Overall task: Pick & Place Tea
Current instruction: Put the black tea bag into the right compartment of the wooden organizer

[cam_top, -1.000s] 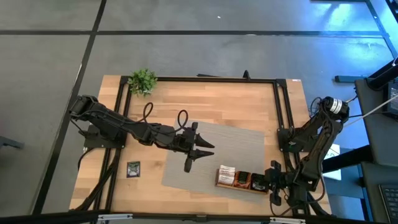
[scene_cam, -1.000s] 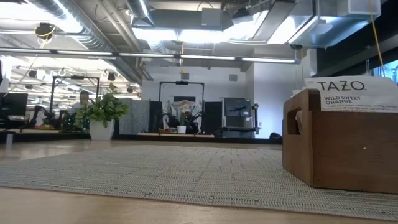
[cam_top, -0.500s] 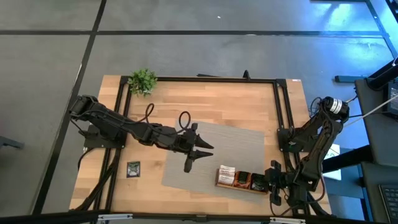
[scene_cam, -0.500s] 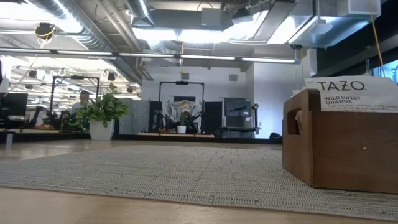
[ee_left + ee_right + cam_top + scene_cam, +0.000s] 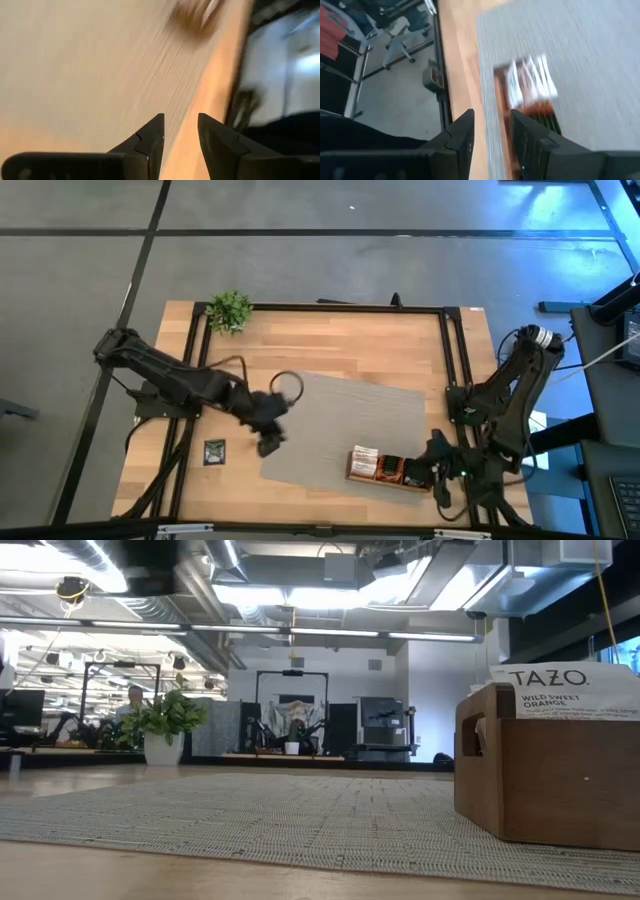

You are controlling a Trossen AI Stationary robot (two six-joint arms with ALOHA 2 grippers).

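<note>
Tea sachets stand on edge in the wooden tray (image 5: 388,479) at the mat's near right corner: white ones (image 5: 363,458), dark ones (image 5: 388,467) and orange ones (image 5: 412,473). The low view shows the tray (image 5: 545,780) with a white TAZO sachet (image 5: 555,690) sticking up. One dark sachet (image 5: 214,451) lies flat on the wood, left of the grey mat (image 5: 350,425). My left gripper (image 5: 268,445) (image 5: 180,120) hovers over the mat's left edge, open by a narrow gap and empty. My right gripper (image 5: 430,468) (image 5: 490,117) sits off the tray's right end, slightly open and empty.
A small potted plant (image 5: 229,310) stands at the table's far left corner (image 5: 165,725). Black frame rails (image 5: 196,380) run along the table's left and right sides. The mat's middle and the wood beyond it lie bare.
My left arm has swung quickly from the mat's middle toward the table's left and near edge, ending over the mat's left edge near the loose dark sachet. Its fingers, a narrow gap apart before, now stand just as far apart. My right arm has shifted a little by the tray's right end.
</note>
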